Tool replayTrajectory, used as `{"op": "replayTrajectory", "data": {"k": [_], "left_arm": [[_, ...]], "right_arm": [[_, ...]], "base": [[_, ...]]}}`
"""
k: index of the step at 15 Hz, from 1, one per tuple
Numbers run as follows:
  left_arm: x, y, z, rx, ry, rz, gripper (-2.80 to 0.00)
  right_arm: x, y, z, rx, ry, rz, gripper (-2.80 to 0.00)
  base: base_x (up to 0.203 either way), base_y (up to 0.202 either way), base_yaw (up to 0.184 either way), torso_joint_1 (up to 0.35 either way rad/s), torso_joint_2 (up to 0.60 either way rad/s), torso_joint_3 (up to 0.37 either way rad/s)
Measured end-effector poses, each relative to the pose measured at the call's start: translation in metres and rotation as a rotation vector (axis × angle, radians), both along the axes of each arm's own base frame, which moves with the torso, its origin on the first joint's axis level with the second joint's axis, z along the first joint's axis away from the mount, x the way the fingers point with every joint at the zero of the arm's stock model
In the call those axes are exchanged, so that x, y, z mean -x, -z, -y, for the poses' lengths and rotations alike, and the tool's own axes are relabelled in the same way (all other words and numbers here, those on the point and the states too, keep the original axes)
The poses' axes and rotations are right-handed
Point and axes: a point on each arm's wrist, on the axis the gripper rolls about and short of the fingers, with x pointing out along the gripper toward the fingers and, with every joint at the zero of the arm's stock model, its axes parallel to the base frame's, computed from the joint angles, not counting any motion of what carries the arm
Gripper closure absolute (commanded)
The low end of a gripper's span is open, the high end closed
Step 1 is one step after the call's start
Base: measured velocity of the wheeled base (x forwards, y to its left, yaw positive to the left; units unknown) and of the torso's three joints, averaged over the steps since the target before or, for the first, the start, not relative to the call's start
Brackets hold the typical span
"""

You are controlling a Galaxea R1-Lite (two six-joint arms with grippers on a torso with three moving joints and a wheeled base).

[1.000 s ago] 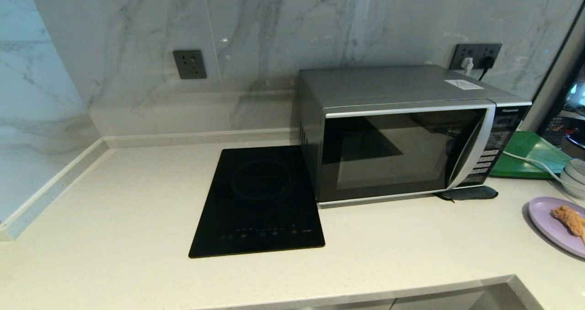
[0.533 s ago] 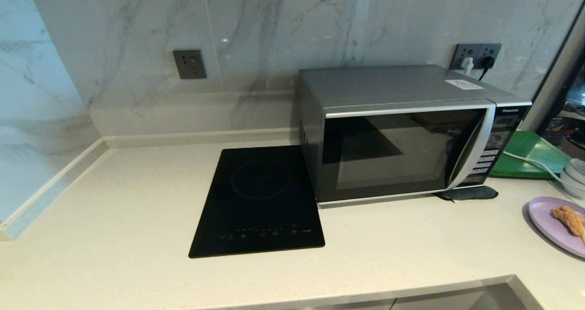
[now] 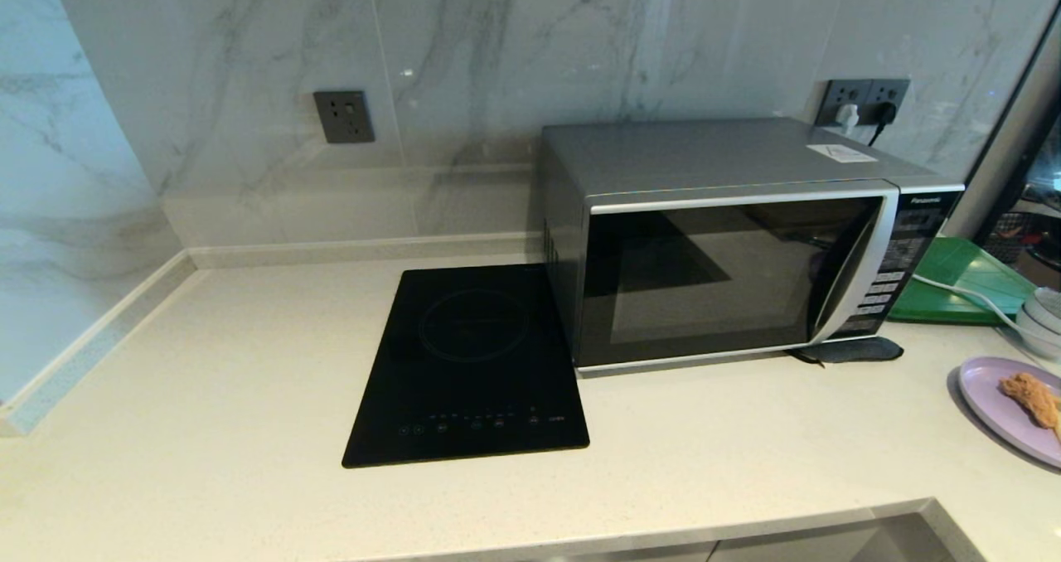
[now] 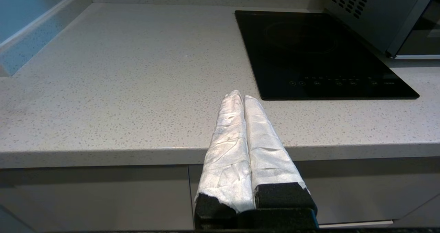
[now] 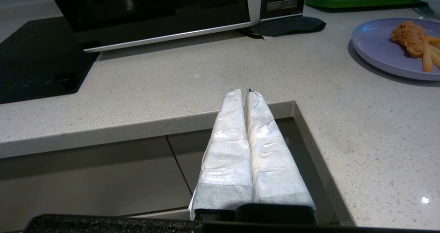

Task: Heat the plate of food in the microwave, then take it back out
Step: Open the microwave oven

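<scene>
We see the microwave [image 3: 729,247] at the back of the counter [image 3: 249,363], door closed, the black hob [image 3: 468,363] touching its left side. The plate of food [image 3: 1007,409] lies near the counter's right edge. Our left gripper [image 4: 239,96] and right gripper [image 5: 244,94] hang before the counter edge, all 4 fingers pressed together, holding nothing.

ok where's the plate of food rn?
In the head view the plate of food sits on the counter at the far right edge, right of the closed microwave and just in front of the stacked bowls.
</scene>
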Motion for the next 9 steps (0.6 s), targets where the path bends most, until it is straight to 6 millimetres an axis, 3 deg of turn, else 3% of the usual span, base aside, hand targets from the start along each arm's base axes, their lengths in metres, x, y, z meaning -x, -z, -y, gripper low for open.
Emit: {"op": "replayTrajectory", "data": {"k": [5, 9], "left_arm": [[0.000, 0.000, 0.000, 0.000, 0.000, 0.000, 0.00], [0.000, 0.000, 0.000, 0.000, 0.000, 0.000, 0.00]], "right_arm": [[-0.001, -0.050, 0.002, -0.017, 0.080, 0.025, 0.00], [-0.017, -0.093, 0.005, -0.002, 0.229, -0.016, 0.00]], "base": [[0.000, 0.000, 0.000, 0.000, 0.00, 0.000], [0.000, 0.000, 0.000, 0.000, 0.00, 0.000]]}}
